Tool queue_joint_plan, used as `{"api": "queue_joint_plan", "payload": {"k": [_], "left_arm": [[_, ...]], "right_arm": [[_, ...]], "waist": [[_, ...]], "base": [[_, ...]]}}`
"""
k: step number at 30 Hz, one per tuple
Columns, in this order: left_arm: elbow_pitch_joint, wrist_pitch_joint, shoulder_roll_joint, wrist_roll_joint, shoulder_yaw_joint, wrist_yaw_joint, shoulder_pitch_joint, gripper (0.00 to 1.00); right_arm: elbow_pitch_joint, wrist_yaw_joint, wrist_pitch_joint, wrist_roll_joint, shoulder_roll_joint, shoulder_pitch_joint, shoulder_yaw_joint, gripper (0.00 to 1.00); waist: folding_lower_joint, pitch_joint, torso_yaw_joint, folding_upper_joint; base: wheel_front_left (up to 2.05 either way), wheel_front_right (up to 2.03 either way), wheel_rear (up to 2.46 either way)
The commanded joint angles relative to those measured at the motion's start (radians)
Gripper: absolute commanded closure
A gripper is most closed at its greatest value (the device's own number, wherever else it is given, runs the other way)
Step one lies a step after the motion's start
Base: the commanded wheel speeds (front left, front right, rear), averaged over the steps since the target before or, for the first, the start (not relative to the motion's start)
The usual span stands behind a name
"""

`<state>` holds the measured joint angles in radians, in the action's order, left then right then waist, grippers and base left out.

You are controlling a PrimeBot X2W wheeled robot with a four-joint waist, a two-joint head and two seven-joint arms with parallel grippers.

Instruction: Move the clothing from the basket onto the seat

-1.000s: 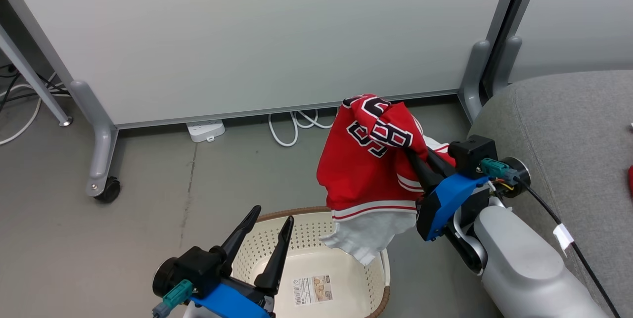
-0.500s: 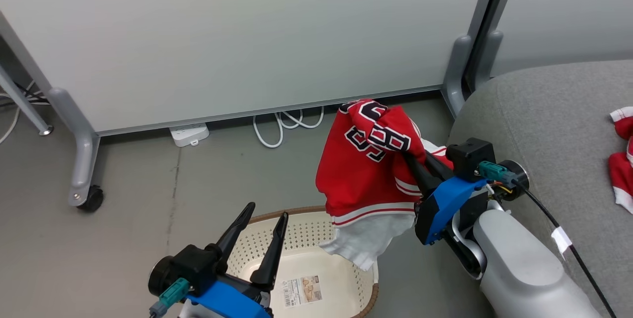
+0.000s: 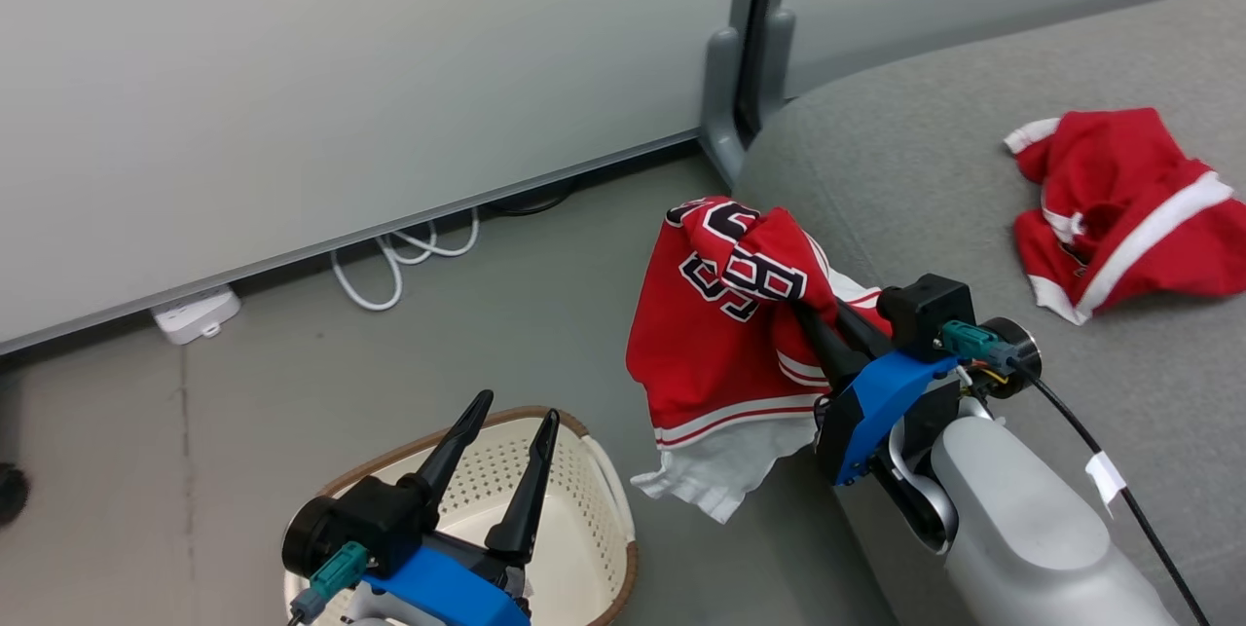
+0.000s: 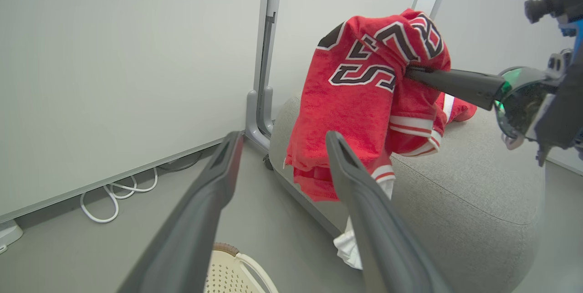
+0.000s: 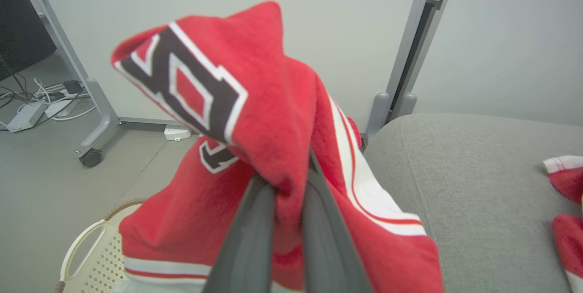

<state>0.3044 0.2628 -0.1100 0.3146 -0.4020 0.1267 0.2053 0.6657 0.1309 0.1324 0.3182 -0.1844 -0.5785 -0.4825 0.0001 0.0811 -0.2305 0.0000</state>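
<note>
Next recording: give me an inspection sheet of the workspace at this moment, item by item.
Surface: large grey fabric sofa, one garment lying on it.
Job's things: red jersey with black-and-white lettering hangs from the right gripper beside the sofa's edge; red garment with white stripes lies on the sofa; cream perforated plastic basket stands on the grey floor, no clothing seen in its visible part.
Clutter: nothing seen.
Grippers: left gripper open, empty, above the basket; right gripper shut on the jersey.
Cables: white cable looped on the floor near a white power strip; black cable along the right arm.
Surroundings: grey floor, pale partition panels on grey posts.
</note>
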Motion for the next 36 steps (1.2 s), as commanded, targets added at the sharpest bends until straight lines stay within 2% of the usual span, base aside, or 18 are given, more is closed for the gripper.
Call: {"api": "queue_joint_plan", "payload": {"k": [1, 8, 18, 29, 36], "left_arm": [[0.001, 0.003, -0.004, -0.003, 0.001, 0.004, 0.006, 0.0], [-0.001, 0.003, -0.01, -0.009, -0.004, 0.005, 0.01, 0.0], [0.008, 0.003, -0.025, 0.0, -0.022, 0.005, 0.006, 0.0], [0.005, 0.003, -0.035, 0.005, -0.037, 0.005, 0.012, 0.0], [-0.008, 0.003, -0.059, -0.009, -0.049, 0.005, 0.043, 0.0]], "right_arm": [[-0.005, 0.0, 0.005, -0.003, 0.004, 0.008, 0.002, 1.0], [-0.003, 0.0, 0.012, -0.005, 0.02, 0.016, 0.016, 1.0], [0.013, 0.0, 0.023, -0.007, 0.028, 0.035, 0.022, 1.0], [0.011, 0.0, 0.028, 0.016, 0.039, 0.043, 0.052, 1.0], [0.008, 0.0, -0.022, 0.049, 0.007, -0.09, 0.15, 1.0]], "waist": [[-0.0001, 0.011, -0.064, 0.0], [-0.0001, 0.028, -0.199, 0.0], [-0.0001, 0.014, -0.309, 0.0], [-0.0001, 0.023, -0.311, 0.0], [-0.0001, 0.096, -0.279, 0.0]], "base": [[0.0, 0.0, 0.0], [0.0, 0.0, 0.0], [0.0, 0.0, 0.0], [0.0, 0.0, 0.0], [0.0, 0.0, 0.0]]}}
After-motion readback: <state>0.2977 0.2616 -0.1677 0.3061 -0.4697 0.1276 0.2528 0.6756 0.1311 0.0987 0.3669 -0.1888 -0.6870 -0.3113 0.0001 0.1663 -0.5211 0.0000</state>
